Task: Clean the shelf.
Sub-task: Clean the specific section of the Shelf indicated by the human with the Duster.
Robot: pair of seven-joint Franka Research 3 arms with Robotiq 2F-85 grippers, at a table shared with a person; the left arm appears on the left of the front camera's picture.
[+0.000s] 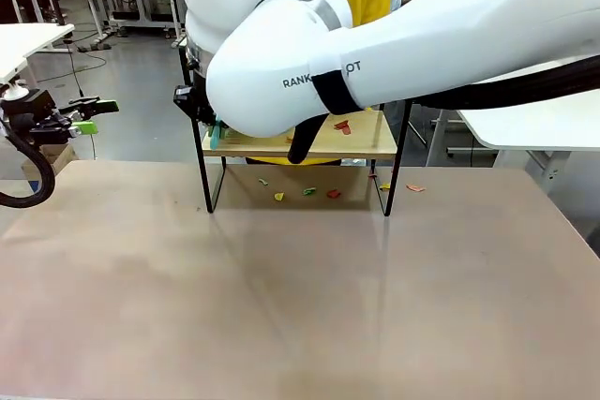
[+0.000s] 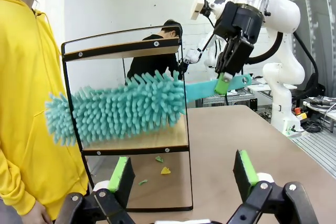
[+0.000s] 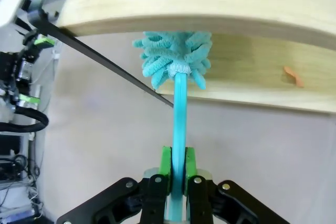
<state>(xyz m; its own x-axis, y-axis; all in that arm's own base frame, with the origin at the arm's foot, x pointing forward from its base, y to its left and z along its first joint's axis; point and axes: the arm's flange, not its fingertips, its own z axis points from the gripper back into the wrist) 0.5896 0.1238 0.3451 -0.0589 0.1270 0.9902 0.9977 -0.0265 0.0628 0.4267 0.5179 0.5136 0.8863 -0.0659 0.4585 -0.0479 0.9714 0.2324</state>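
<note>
The shelf stands at the far side of the table, two light boards in a black frame. A teal fluffy duster lies across its lower board, head sticking out toward a person in a yellow hoodie. My right gripper is shut on the duster's flat handle; in the right wrist view the head sits between the two boards. Small coloured scraps lie on the lower board. My left gripper hangs open and holds nothing, off the table's left side.
More scraps lie on the table under the shelf, and one to its right. My right arm spans the front view and hides most of the shelf. The near tabletop is bare. Another person sits beyond the shelf.
</note>
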